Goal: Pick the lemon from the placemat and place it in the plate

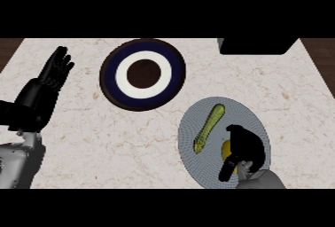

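One plate [110, 84], one placemat [196, 124], one green vegetable [209, 126]. The right hand [245, 148] curls round one lemon [226, 150] on the placemat. The left hand [49, 80] rests open.

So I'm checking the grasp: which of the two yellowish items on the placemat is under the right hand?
The lemon, round, mostly hidden by the right hand. The long green-yellow vegetable lies uncovered beside it.

Grey forearms, black hands [46, 84], seemingly matte

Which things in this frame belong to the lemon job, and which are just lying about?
Job: lemon, placemat, plate, right robot hand curled over the lemon.
Lying about: green vegetable on the placemat, black box, resting left robot hand.
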Tool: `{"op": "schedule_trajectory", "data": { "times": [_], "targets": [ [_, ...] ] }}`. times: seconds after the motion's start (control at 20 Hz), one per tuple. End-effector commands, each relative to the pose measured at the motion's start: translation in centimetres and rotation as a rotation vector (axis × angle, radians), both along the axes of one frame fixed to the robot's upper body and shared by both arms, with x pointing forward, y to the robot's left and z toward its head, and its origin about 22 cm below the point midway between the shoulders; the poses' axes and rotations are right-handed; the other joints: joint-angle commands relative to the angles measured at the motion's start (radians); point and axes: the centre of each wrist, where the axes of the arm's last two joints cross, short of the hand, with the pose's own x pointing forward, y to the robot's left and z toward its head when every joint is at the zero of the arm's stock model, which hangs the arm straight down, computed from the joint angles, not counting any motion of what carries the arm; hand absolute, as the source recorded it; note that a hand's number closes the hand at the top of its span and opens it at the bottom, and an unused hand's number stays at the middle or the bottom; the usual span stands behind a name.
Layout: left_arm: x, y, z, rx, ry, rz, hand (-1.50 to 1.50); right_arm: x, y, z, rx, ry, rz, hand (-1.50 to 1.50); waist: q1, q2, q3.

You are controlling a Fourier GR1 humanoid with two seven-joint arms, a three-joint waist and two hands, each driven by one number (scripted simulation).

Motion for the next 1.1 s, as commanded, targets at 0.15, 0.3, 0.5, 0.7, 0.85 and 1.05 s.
{"op": "schedule_trajectory", "data": {
  "times": [0.15,0.3,0.5,0.7,0.85,1.05],
  "targets": [
    [0.2,1.0,0.5,0.012,-0.004,0.014,0.0,-0.4,-0.7,-0.3,-0.146,-0.182,0.02,1.5,-0.002,0.002,0.003],
    [-0.1,-1.2,1.1,0.007,-0.027,-0.054,0.0,6.5,-6.6,1.9,-0.057,-0.27,0.205,1.5,0.06,0.022,0.01],
    [0.3,-1.1,1.1,-0.009,-0.035,-0.07,0.0,8.5,-10.3,6.2,-0.014,-0.413,0.374,1.5,0.091,0.049,0.015],
    [0.8,-1.8,1.7,-0.007,-0.056,-0.087,0.0,10.3,-13.9,7.4,0.024,-0.544,0.472,1.5,0.094,0.052,0.016],
    [0.3,-1.6,0.9,-0.003,-0.053,-0.099,0.0,11.6,-16.2,8.3,0.091,-0.62,0.53,1.5,0.11,0.049,0.013],
    [0.7,-1.7,1.3,-0.008,-0.044,-0.085,0.0,12.9,-18.1,10.0,0.257,-0.769,0.661,1.5,0.089,0.039,0.012]
  ]
}}
